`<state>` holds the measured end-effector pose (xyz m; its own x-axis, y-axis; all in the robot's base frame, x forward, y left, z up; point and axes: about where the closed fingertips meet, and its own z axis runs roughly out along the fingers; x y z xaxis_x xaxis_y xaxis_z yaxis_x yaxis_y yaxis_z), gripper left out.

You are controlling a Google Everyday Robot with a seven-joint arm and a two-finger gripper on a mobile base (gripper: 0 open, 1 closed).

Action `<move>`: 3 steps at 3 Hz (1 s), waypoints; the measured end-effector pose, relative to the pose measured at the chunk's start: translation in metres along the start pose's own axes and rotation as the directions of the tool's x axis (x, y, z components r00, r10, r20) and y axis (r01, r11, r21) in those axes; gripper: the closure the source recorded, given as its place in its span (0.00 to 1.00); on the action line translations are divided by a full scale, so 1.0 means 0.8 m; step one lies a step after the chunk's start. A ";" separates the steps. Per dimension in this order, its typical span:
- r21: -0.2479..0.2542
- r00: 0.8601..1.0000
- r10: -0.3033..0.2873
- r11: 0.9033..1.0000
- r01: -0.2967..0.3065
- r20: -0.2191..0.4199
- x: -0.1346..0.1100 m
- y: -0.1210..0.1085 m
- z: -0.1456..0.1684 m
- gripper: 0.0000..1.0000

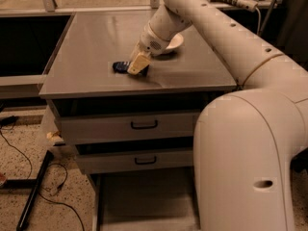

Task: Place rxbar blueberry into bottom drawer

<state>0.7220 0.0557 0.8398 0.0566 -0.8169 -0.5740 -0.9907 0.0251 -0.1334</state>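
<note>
The rxbar blueberry (120, 66), a small dark navy bar, lies flat on the grey cabinet top (96, 42) near its middle. My gripper (137, 64) is down on the cabinet top at the bar's right end and covers that end. The arm reaches in from the upper right. The bottom drawer (144, 201) is pulled out at the foot of the cabinet, a wide shallow grey tray with nothing visible in it. My arm's large white body hides its right part.
A cream bowl (172, 42) sits on the cabinet top just behind the gripper's wrist. Two upper drawers with black handles (144, 125) (145, 160) are shut. Cables and a dark bar (33, 191) lie on the speckled floor to the left.
</note>
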 end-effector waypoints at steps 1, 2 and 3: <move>0.000 1.000 0.000 1.000 0.000 0.000 0.000 0.000 0.000 1.00; 0.010 1.000 0.009 1.000 -0.009 0.000 0.007 0.017 -0.003 1.00; 0.054 1.000 0.004 0.999 -0.005 0.014 0.007 0.053 -0.026 1.00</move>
<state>0.6777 0.0401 0.8473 0.0540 -0.8084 -0.5862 -0.9829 0.0605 -0.1739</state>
